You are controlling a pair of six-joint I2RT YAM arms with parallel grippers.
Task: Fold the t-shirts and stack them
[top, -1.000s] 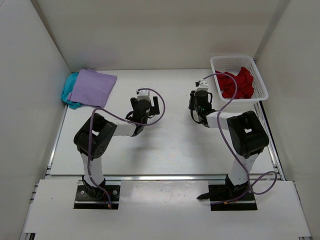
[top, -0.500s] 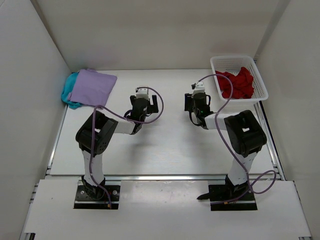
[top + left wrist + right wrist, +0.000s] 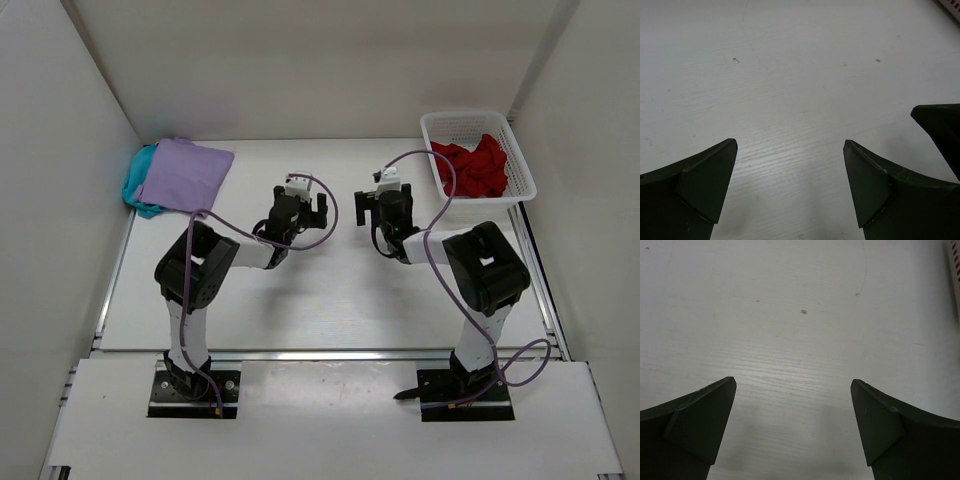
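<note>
Top external view: my two arms reach over mid-worktop (image 3: pixel 340 290), wrists near each other.
Left jaws: spread wide, gripping nothing, bare worktop beneath.
Right jaws: spread wide, empty too.
Lavender shirt (image 3: pixel 183 176): folded, far left corner, lying on the teal shirt (image 3: pixel 136 190).
Red shirt (image 3: pixel 475 168): crumpled inside the white basket (image 3: pixel 465 122), far right.

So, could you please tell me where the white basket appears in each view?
Top external: white basket, far right corner, red shirt inside.
Left wrist: basket sliver, top right corner.
Right wrist: basket strip, upper right edge.
Shared landmark: the white table.
</note>
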